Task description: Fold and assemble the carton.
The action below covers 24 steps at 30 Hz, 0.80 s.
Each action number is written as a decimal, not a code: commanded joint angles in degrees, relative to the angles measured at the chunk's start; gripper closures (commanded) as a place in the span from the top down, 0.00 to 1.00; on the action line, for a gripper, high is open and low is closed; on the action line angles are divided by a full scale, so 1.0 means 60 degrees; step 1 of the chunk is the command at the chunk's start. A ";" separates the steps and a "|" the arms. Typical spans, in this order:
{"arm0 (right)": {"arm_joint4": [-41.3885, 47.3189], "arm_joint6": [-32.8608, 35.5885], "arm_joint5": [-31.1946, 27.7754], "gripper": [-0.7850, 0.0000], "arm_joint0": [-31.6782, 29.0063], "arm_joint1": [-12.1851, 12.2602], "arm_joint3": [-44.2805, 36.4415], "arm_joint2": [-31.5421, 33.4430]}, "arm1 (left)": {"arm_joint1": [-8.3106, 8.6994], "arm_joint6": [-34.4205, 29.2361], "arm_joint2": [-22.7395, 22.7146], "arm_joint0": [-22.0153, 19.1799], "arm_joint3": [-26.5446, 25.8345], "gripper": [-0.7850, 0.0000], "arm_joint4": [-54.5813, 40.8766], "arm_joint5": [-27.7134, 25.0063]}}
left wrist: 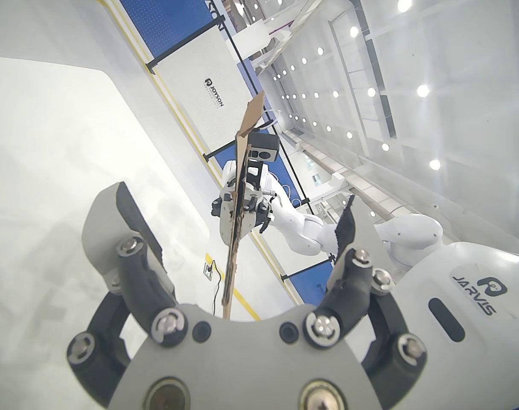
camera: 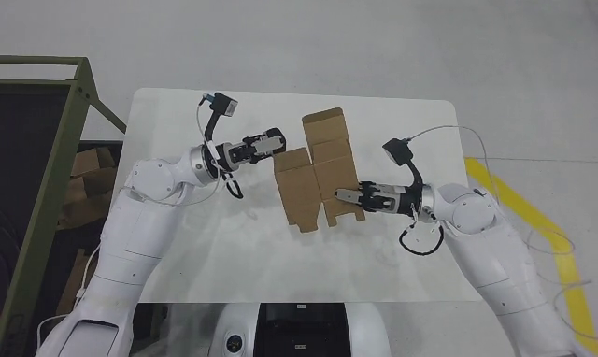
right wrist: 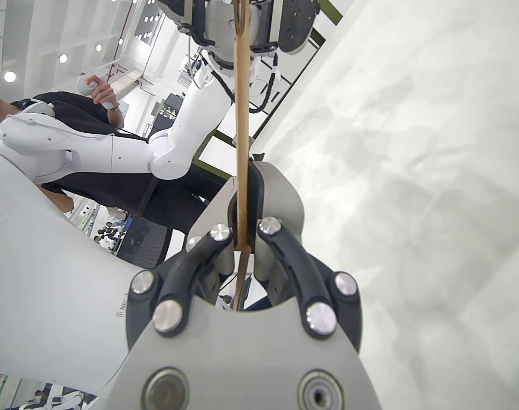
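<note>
A flat, unfolded brown carton (camera: pixel 313 175) hangs over the middle of the white table (camera: pixel 187 245). My right gripper (right wrist: pixel 242 202) is shut on its near right edge (camera: pixel 344 195), and the carton (right wrist: pixel 241 87) shows edge-on between its fingers. My left gripper (camera: pixel 278 138) stands open at the carton's left edge. Its two fingers (left wrist: pixel 131 215) lie wide apart on either side of the thin cardboard (left wrist: pixel 236 224) without touching it. The same open left gripper (right wrist: pixel 238 1) straddles the far end of the board in the right wrist view.
A green-framed cart (camera: pixel 84 105) with cardboard pieces (camera: pixel 89 175) stands beside the table's left edge. Yellow floor lines (camera: pixel 551 235) run to the right of the table. Bare tabletop lies around and under the carton.
</note>
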 commanded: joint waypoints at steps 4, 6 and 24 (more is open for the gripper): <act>0.0097 0.0148 -0.0004 0.00 0.0081 0.0010 0.0003 -0.0130 | -0.0014 -0.0324 0.0204 -0.0330 0.0293 1.00 -0.0141 -0.0363; 0.0169 0.0209 -0.0032 0.00 0.0105 0.0012 0.0028 -0.0186 | -0.0027 -0.0363 0.0304 -0.0464 0.0395 1.00 -0.0165 -0.0439; 0.0475 0.0356 -0.0230 0.00 0.0355 0.0027 0.0293 -0.0588 | -0.0136 -0.0091 0.1084 -0.0963 0.0803 0.59 0.0037 -0.0946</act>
